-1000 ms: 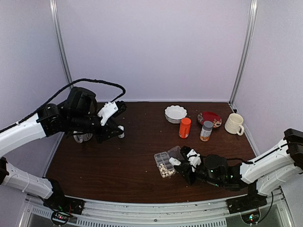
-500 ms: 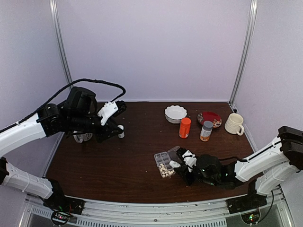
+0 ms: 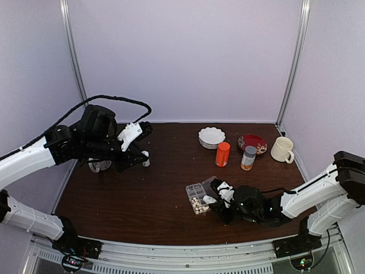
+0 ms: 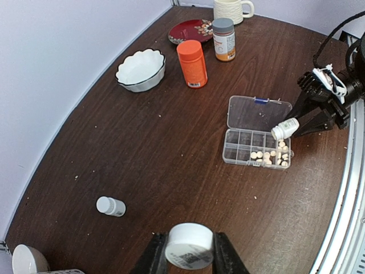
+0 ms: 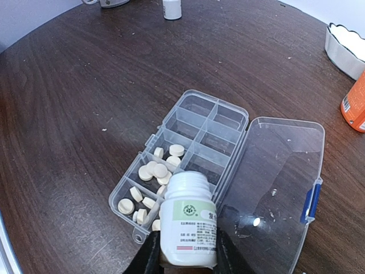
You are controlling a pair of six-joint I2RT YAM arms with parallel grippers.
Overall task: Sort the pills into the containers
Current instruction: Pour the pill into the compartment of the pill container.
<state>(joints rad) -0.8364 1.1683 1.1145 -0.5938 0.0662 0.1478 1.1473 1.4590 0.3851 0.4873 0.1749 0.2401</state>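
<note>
A: Pills (image 5: pixel 153 171) fill the cells (image 5: pixel 121 193) at the box's (image 5: pixel 201 96) near end, under the tilted bottle (image 5: pixel 188 220) the right gripper (image 5: pixel 188 254) clamps.
B: Tip it more and they may bounce into the wrong cells. The left gripper (image 4: pixel 189 261) grips a bottle cap (image 4: pixel 189 245), well apart.

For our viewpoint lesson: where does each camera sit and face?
Top: high behind the bases, looking down on the table; left arm and right arm show.
Left wrist: raised, facing the box; left fingers hold a white cap.
Right wrist: low, over the box; right fingers hold a tipped bottle.
All share the box.
</note>
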